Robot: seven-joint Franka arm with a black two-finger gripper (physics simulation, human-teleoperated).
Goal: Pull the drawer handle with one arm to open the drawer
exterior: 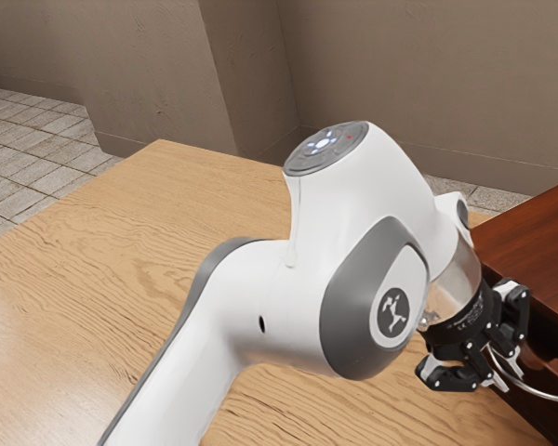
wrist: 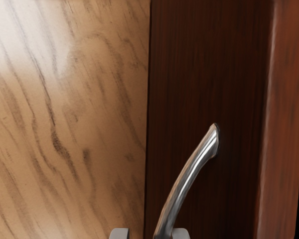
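A dark red-brown wooden drawer unit (exterior: 539,242) stands on the table at the exterior view's right edge. Its curved silver handle (exterior: 532,391) sticks out from the drawer front (wrist: 204,74). My black gripper (exterior: 496,364) is down at that handle, fingers pointing at the drawer front. In the wrist view the handle (wrist: 189,169) runs down between my two grey fingertips (wrist: 120,233). It lies against one tip, with a gap to the other. The gripper (wrist: 150,234) is open around the handle.
The light wooden tabletop (exterior: 121,260) stretches wide to the exterior view's left of the drawer unit. My own white arm (exterior: 335,279) covers much of the foreground. Beige walls and a tiled floor (exterior: 28,158) lie beyond the table.
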